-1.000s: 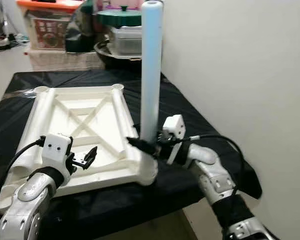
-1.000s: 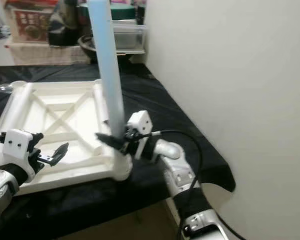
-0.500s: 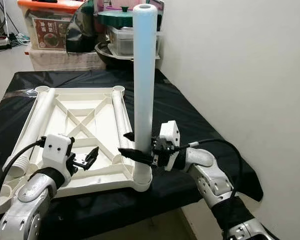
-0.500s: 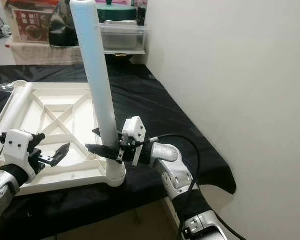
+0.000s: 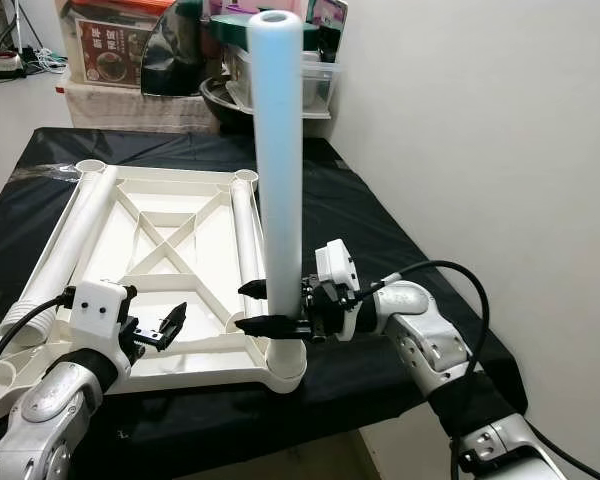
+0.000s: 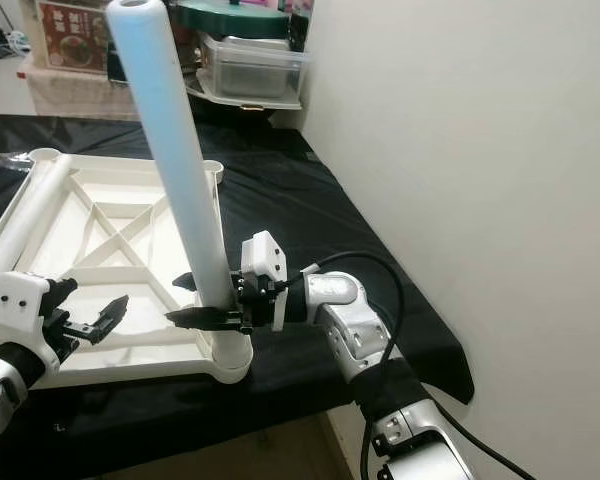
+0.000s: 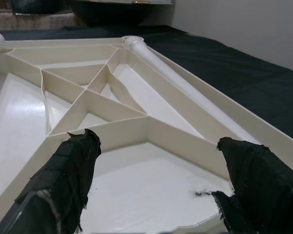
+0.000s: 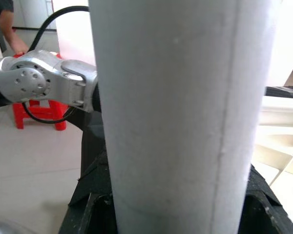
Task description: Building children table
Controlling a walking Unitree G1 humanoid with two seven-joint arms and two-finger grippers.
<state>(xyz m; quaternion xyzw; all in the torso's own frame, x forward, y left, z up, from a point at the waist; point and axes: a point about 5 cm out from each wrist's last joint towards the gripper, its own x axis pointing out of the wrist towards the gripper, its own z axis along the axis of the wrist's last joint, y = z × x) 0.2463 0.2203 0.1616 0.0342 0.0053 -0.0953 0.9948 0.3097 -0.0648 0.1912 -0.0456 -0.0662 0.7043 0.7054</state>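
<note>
My right end effector (image 5: pixel 262 308) clamped the stiff, light-looking table leg (image 5: pixel 279 170) low — near its socket — while the left end effector (image 5: pixel 170 325) hovered open.

Smooth, slightly shiny cream plastic upside-down table top (image 5: pixel 170 250), matt pale blue-white plastic tube leg (image 5: pixel 278 170), soft black cloth table cover (image 5: pixel 380 230), shiny silver metal robot arm (image 5: pixel 425 335), rough frayed black cloth-wrapped fingers (image 7: pixel 71 168)
</note>
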